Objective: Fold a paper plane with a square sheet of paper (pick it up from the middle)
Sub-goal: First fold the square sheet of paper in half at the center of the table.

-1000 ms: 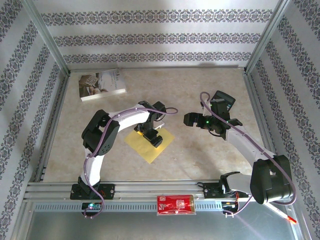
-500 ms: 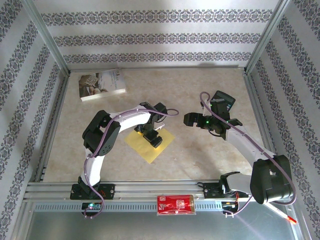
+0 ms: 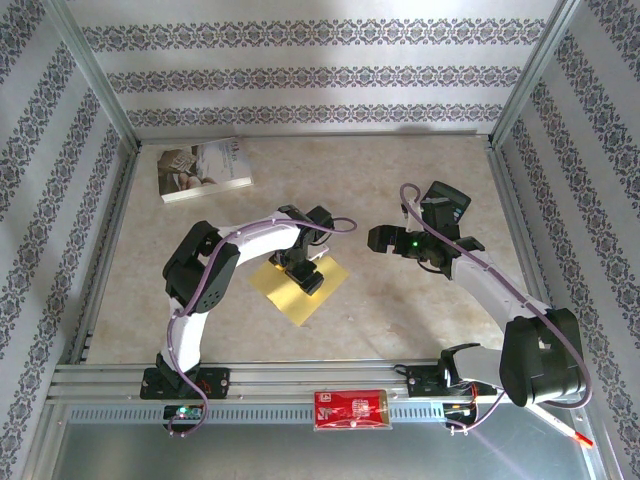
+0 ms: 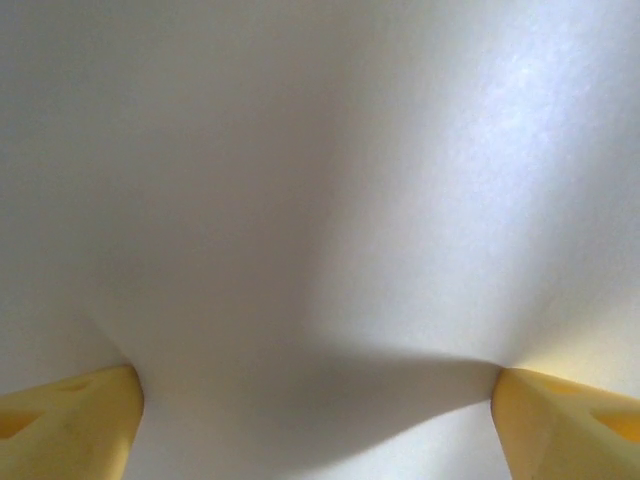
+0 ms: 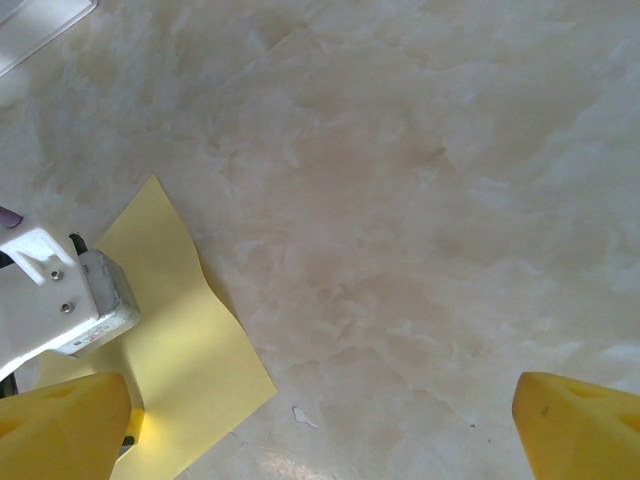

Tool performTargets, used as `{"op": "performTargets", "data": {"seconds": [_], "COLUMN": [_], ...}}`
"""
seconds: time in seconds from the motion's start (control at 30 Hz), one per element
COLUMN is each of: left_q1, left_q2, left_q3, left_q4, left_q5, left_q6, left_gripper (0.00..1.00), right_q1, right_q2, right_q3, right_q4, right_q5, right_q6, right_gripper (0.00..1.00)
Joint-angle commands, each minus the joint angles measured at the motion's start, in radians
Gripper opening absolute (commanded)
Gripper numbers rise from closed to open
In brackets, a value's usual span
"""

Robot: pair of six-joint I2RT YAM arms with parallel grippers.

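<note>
The table top [image 3: 400, 170] has a beige marble pattern. Around it stand walls [image 3: 320, 70] with striped floral wallpaper, framed by aluminium posts [image 3: 93, 75]. A metal rail [image 3: 280, 378] runs along its near edge.

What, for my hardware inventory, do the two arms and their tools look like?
The left arm and right arm have white links joined by black joints, each with a purple cable running along it. A green light glows at the right wrist. The left tool and right tool have wedge-shaped yellow fingers.
</note>
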Motion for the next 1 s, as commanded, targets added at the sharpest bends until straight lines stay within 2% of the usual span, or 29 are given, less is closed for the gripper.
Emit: {"op": "performTargets", "data": {"seconds": [0.0,0.27,0.43,0.57,0.7,0.83,0.97], "left_q1": [-0.015,-0.015,0.003,0.031,0.087,0.152,0.171], "left_q2": [0.025,-0.032,-0.096,-0.198,-0.342,-0.469,-0.503], "left_q3": [-0.050,-0.075,-0.123,-0.193,-0.335,-0.536,-0.710], "left_q4": [0.011,0.071,0.163,0.290,0.541,0.963,1.361], "left_q5": [0.027,0.046,0.088,0.198,0.402,0.621,0.628], "left_q6": [-0.020,-0.061,-0.119,-0.195,-0.334,-0.605,-0.913], "left_gripper": [0.87,0.71,0.54,0.37,0.24,0.21,0.22], "right_q1": [-0.007,-0.007,-0.007,-0.003,0.017,0.040,0.056], "right_q2": [0.000,-0.001,-0.009,-0.024,-0.030,-0.032,-0.033], "right_q3": [-0.006,-0.004,-0.003,0.000,0.015,0.050,0.087], "right_q4": [0.000,-0.003,-0.007,-0.013,-0.026,-0.054,-0.080], "right_q5": [-0.014,-0.014,-0.017,-0.020,-0.018,-0.025,-0.081], "right_q6": [-0.004,-0.004,0.000,0.012,0.013,0.015,0.020], "right_gripper": [0.98,0.98,0.98,0.98,0.98,0.98,0.98]}}
